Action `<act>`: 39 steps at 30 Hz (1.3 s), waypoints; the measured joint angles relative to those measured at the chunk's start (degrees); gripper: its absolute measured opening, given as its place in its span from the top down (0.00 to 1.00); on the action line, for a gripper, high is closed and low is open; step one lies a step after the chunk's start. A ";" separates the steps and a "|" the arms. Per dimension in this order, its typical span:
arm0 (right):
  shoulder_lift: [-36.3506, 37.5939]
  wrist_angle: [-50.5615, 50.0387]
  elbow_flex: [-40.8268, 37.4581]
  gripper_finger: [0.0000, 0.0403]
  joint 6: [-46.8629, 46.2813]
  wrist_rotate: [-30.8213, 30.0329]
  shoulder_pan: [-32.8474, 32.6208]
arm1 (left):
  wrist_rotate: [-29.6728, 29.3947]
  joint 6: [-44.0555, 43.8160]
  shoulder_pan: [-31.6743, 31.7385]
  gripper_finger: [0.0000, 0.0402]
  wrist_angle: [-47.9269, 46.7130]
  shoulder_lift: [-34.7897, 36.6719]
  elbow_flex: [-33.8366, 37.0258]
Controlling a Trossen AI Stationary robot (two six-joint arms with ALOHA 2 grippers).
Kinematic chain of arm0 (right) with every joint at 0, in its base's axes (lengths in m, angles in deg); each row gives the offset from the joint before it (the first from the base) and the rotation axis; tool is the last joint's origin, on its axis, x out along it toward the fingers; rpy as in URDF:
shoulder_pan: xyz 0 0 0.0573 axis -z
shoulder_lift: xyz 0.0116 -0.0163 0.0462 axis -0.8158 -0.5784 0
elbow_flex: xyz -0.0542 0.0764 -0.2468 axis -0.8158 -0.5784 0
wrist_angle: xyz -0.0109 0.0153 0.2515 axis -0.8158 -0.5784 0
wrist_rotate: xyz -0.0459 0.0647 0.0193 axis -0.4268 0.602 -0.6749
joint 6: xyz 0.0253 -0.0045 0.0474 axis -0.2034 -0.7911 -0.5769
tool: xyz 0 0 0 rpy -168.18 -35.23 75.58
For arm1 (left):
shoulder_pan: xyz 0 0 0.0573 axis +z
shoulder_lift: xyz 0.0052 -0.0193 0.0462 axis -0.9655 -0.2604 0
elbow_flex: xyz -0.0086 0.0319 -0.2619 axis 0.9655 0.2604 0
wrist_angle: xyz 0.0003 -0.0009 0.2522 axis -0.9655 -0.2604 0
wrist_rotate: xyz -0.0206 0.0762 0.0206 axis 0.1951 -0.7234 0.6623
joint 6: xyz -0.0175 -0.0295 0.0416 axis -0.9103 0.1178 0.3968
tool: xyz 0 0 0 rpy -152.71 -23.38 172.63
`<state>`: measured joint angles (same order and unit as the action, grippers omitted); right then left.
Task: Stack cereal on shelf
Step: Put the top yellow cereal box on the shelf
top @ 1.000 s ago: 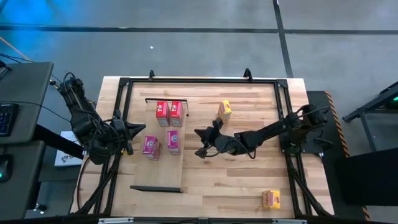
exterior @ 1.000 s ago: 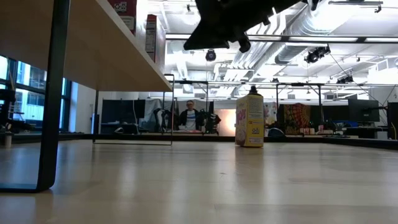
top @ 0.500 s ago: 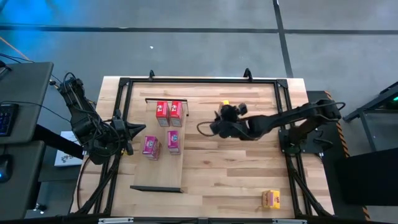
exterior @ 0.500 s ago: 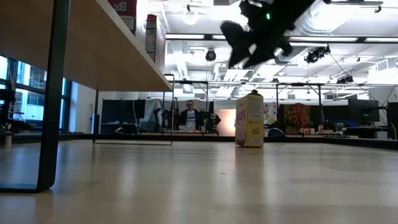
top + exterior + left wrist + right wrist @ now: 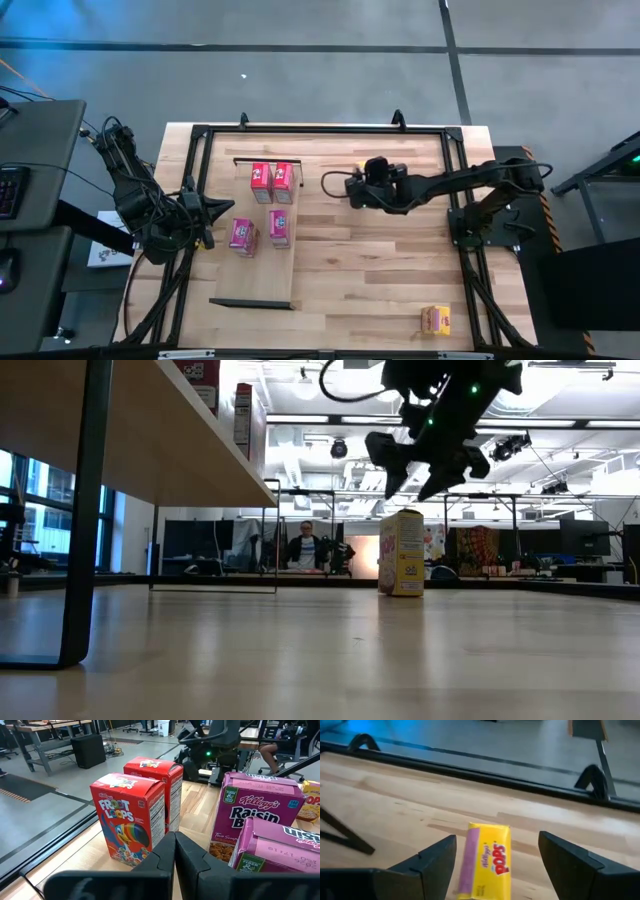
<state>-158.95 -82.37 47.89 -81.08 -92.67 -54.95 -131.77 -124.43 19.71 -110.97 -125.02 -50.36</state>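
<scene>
The shelf (image 5: 264, 270) is a pale wood panel on the table's left half, with two red cereal boxes (image 5: 272, 176) and two pink ones (image 5: 279, 226) standing on it. A yellow cereal box (image 5: 402, 553) stands upright on the tabletop at the far middle. My right gripper (image 5: 412, 486) hangs open just above it, fingers slanting down toward the table's far edge and clear of the box top (image 5: 487, 860). My left gripper (image 5: 222, 207) waits shut at the shelf's left side, facing the red and pink boxes (image 5: 131, 822).
Another yellow box (image 5: 435, 320) lies near the table's front right corner. A black metal frame (image 5: 320, 131) runs around the tabletop. Bare wood lies between the shelf and the right arm's base. A person (image 5: 305, 548) sits far behind the table.
My right gripper has gone from beside the shelf toward the table's far edge and a little right. It now stands over the yellow box, has turned to slant down toward that edge, and has opened. The boxes have stayed where they were.
</scene>
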 joint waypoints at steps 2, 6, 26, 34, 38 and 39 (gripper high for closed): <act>0.00 0.02 -0.46 0.32 -1.53 0.28 0.30 | 0.00 -0.04 0.00 1.00 0.04 0.01 0.00; 0.00 1.96 -0.96 0.32 -1.62 2.14 0.31 | 0.00 -0.04 0.00 1.00 0.07 0.00 0.00; -4.44 3.38 -0.96 0.32 -1.38 4.01 0.69 | 0.00 -0.59 0.00 1.00 0.11 0.02 -0.02; -5.09 3.11 -0.92 0.32 -1.36 3.70 0.69 | 0.00 -0.58 0.00 1.00 0.11 0.00 -0.02; -5.19 2.69 -0.92 0.35 -1.38 4.41 1.41 | 0.00 -0.58 0.00 1.00 0.11 0.01 -0.02; -5.22 2.58 -0.92 0.37 -1.38 5.19 1.81 | 0.00 -0.58 0.00 1.00 0.12 0.02 -0.02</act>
<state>-164.16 -79.80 46.97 -82.45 -87.48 -53.13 -131.77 -125.01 19.71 -110.85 -125.00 -50.38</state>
